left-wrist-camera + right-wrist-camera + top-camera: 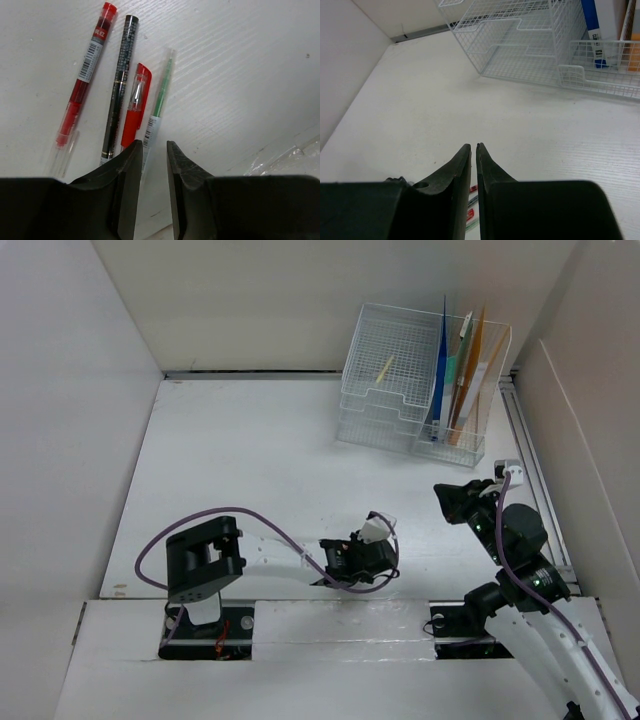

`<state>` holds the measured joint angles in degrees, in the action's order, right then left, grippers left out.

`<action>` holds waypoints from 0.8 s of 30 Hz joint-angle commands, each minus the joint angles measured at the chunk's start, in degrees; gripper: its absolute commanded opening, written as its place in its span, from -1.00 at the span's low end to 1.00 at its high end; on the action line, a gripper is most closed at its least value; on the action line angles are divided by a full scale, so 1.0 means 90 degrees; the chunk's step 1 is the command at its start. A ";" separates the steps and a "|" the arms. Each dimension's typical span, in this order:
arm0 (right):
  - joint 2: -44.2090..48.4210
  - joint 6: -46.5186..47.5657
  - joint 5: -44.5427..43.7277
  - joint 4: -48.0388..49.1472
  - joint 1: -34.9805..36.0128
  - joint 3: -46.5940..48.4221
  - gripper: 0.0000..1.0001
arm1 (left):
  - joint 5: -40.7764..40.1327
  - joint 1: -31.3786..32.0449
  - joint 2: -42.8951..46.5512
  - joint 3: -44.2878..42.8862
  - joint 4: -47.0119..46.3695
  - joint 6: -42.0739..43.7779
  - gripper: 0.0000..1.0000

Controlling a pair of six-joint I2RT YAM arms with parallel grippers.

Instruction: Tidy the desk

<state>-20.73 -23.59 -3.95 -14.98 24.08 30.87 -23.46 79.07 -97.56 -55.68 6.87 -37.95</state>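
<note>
Your left claw (154,143) hangs just over the desk (250,460), jaws a crack apart, nothing between, four pens (118,85) fanned at its 12 o'clock. Your right claw (473,146) is pinched closed, empty. Desk spreads under both arms, organizer (390,370) at its 1 o'clock.

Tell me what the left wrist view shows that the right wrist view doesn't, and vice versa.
Left wrist only: a long red pen, a black pen, a short red pen, a green pen, plus crinkled plastic. Right wrist only: the wire-mesh organizer. Shared: the white desk; red and green slivers below the right end effector may be those pens.
</note>
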 commanded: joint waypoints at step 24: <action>-0.0021 0.0034 0.0038 0.0259 0.0050 0.0095 -0.71 | 0.0147 -0.0152 0.0009 0.0172 -0.0159 0.0135 -1.00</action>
<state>-21.04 -23.59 -3.64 -14.98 24.08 30.87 -20.86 77.36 -98.04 -52.64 2.50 -37.12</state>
